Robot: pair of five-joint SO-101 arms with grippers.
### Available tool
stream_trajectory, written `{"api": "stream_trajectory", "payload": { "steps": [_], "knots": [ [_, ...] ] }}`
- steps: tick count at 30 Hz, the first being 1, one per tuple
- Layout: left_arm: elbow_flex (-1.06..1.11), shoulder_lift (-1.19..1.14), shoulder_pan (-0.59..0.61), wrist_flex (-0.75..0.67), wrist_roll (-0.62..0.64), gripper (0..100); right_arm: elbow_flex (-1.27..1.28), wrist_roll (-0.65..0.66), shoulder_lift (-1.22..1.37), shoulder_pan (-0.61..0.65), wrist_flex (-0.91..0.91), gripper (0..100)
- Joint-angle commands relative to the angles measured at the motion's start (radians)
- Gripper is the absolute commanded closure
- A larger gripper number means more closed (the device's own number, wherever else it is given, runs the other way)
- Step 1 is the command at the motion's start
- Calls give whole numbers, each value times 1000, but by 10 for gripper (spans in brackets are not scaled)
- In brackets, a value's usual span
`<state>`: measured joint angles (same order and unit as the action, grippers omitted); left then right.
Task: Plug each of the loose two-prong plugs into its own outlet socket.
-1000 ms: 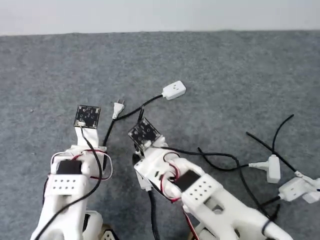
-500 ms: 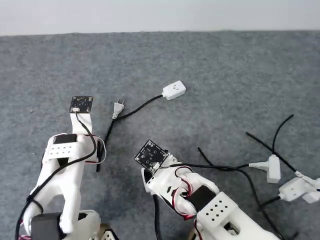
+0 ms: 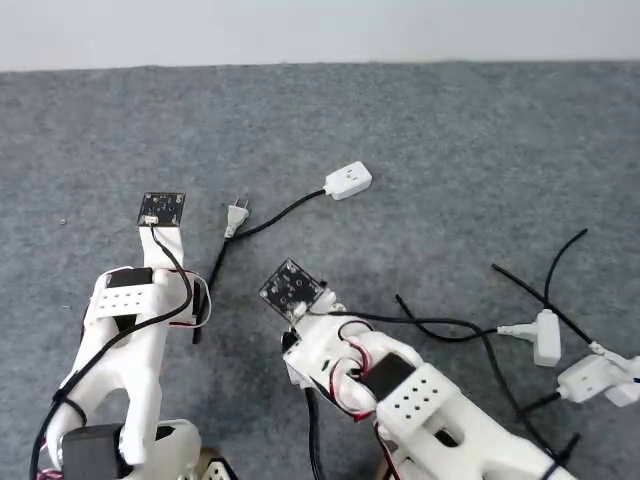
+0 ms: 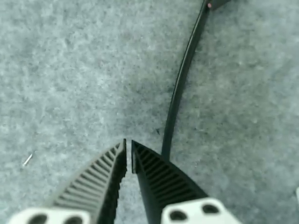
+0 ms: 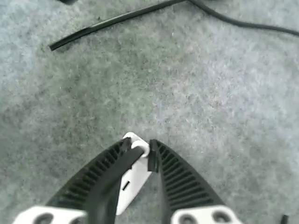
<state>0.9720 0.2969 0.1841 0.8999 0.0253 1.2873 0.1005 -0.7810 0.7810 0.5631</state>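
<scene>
Plainly white plug (image 5: 132,179), rounded tip, pinched in right claw (image 5: 139,145)

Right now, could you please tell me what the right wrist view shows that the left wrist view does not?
Right wrist view: the right tool is shut on a white piece, with loose black cords farther off. Left wrist view: the left tool is shut and empty, with a black cable running close beside it. Shared: the grey carpet with black wiring lying on it.

Even, diffuse light brightens the grey carpet (image 3: 450,130), with faint, soft shadows beside the black cable (image 4: 180,93).
</scene>
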Motion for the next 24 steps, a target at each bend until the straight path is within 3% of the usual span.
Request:
{"api": "stream_trajectory", "payload": {
  "steps": [1, 5, 9, 15, 24],
  "knots": [
    [-48, 0, 9, 8, -11, 987, -83, -141, 39, 4, 51, 812],
    [-62, 2, 46, 5, -11, 987, -138, -307, 58, 4, 127, 705],
    [-87, 2, 97, 8, -6, 987, -138, -423, 58, 33, 128, 693],
    [-110, 2, 137, 8, 11, 987, -138, -428, 59, 174, 97, 693],
    [-110, 0, 138, 6, 38, 987, -173, -422, 254, 111, 22, 693]
  ]
}}
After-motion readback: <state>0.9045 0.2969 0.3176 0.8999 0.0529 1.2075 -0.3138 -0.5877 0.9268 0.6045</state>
